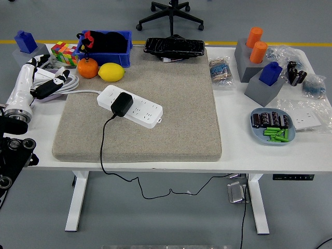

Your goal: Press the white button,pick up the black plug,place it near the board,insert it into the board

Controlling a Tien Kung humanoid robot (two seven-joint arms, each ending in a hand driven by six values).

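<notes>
The left hand (pixel 44 78) hangs over the tabletop's (pixel 244 129) left edge, white forearm angled up, fingers loosely spread and holding nothing. The black plug (pixel 121 104) sits plugged into the white board (pixel 129 106) on the beige mat (pixel 155 104), well right of the hand. A blue bin (pixel 124 49) holds black-and-red items; a blue dish (pixel 273 127) holds dark cylinders and green pieces. No writing is legible.
</notes>
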